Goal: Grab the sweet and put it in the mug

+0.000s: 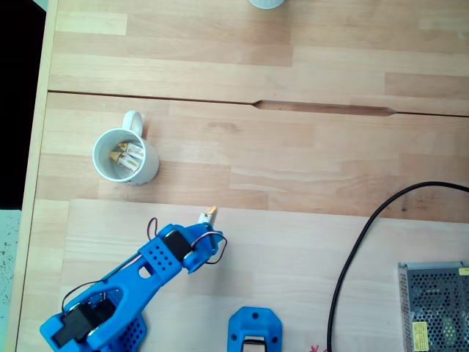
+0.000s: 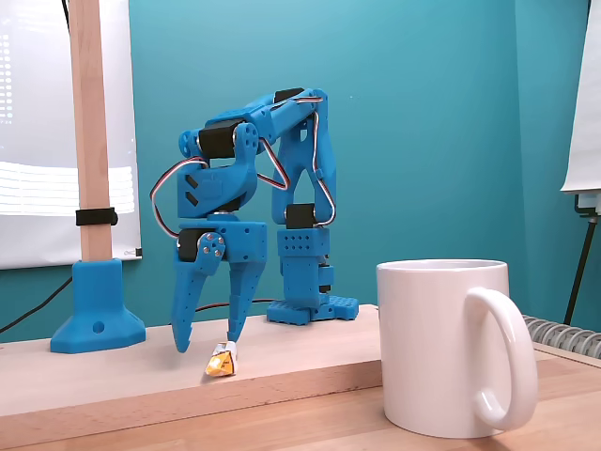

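Observation:
The sweet (image 1: 209, 215) (image 2: 222, 361) is a tiny white-wrapped candy with yellow-orange ends, lying on the wooden table. My blue gripper (image 2: 205, 345) (image 1: 201, 238) points straight down over it, open, with nothing between its fingers. In the side fixed view the right fingertip (image 2: 232, 336) hangs just above the sweet and the left fingertip stands well clear of it. The white mug (image 1: 150, 167) (image 2: 441, 357) stands upright, up and to the left of the gripper in the top-down fixed view, handle pointing away from the arm. Wrapped candies (image 1: 126, 155) lie inside it.
The arm's blue base (image 1: 133, 340) sits at the bottom edge. A black cable (image 1: 352, 257) and a metal mesh box (image 1: 436, 304) occupy the bottom right. A pale round object (image 1: 265, 3) peeks in at the top. A wooden post on a blue foot (image 2: 94, 310) stands left.

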`<state>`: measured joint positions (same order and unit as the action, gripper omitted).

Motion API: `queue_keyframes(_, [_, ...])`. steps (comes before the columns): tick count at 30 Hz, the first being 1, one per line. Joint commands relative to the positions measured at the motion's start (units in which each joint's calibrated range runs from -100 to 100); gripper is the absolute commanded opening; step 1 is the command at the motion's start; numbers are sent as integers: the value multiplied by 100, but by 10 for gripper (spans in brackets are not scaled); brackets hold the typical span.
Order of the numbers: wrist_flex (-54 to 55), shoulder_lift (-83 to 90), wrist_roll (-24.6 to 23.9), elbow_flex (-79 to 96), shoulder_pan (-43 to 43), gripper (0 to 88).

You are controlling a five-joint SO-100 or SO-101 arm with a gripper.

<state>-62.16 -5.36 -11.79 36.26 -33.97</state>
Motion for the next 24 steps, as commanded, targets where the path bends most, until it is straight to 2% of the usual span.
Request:
queue_keyframes(1, [39, 11, -20, -343, -9, 234])
queue_keyframes(16, [23, -480, -29, -870, 20, 234])
queue_keyframes(24, [-74, -488, -29, -825, 551, 233])
